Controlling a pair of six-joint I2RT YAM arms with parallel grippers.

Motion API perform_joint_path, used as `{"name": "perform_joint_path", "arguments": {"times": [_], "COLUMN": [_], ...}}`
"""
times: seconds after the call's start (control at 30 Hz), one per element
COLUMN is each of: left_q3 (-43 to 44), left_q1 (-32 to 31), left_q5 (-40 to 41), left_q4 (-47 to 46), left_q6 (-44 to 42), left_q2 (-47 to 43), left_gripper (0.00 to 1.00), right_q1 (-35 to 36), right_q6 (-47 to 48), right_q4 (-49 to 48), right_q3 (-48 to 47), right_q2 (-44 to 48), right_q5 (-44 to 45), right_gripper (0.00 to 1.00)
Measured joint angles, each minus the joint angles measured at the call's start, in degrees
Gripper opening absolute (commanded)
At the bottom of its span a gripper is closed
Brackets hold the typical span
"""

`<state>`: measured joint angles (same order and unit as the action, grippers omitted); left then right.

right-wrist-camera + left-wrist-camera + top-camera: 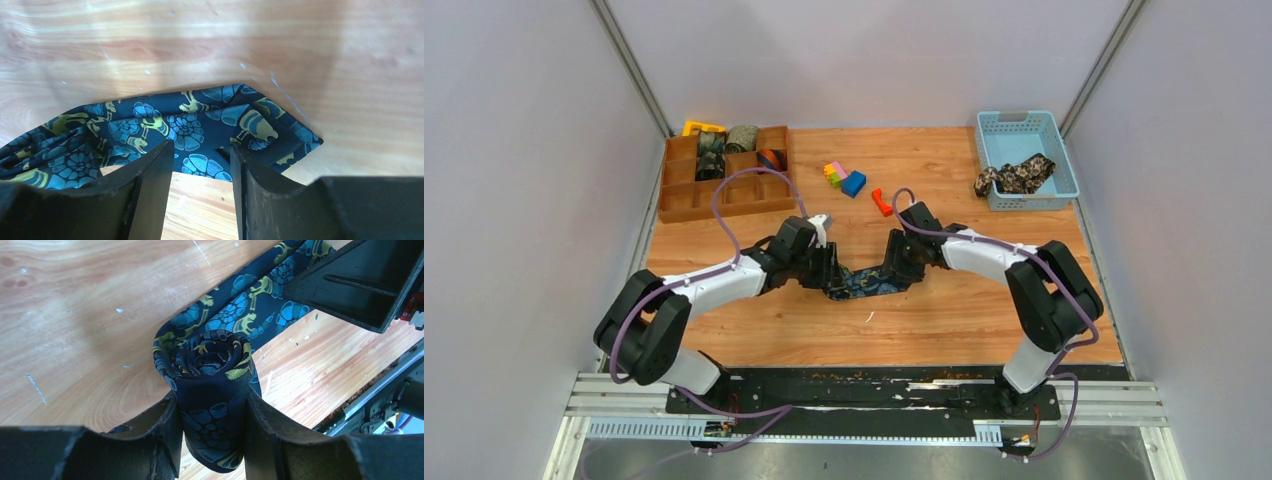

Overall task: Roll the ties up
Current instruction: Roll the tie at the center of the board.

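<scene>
The navy tie with gold-teal paisley [864, 285] lies on the table between both grippers. My left gripper [212, 435] is shut on its rolled coil [210, 355], which stands on end between the fingers; the unrolled strip runs off to the upper right. My right gripper [200, 150] is open, its fingertips [160, 155] over the flat wide pointed end [200, 120] of the same tie. In the top view the left gripper [829, 270] and right gripper [902, 270] sit close together. A black-tan floral tie [1014, 175] lies in the blue basket [989, 135]. Rolled ties [742, 137] sit in the wooden tray [679, 205].
Small coloured plastic blocks [844, 178] and a red block [881, 202] lie behind the grippers. A yellow object [701, 128] sits behind the tray. The basket is at the back right, the tray at the back left. Grey walls enclose the table.
</scene>
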<state>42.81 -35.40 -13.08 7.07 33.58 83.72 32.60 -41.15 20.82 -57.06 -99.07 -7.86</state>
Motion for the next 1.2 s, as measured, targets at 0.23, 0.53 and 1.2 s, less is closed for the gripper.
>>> {"name": "perform_joint_path", "arguments": {"times": [0.23,0.53,1.2], "left_q3": [-0.76,-0.57,16.94], "left_q1": [-0.87,-0.87,-1.40], "left_q5": [1.49,9.27,31.65], "left_q4": [1.55,8.68,30.75], "left_q6": [-0.28,-3.10,-10.73], "left_q2": [-2.78,-3.80,9.31], "left_gripper": [0.31,0.31,0.31], "right_q1": [1.60,5.73,6.32], "right_q6": [-0.52,0.63,3.63], "right_q4": [6.58,12.26,13.25], "right_q3": [2.62,-1.22,-3.02], "right_q2": [4.87,6.62,8.02], "right_q5": [5.79,9.79,10.56], "right_gripper": [0.57,0.59,0.59]}}
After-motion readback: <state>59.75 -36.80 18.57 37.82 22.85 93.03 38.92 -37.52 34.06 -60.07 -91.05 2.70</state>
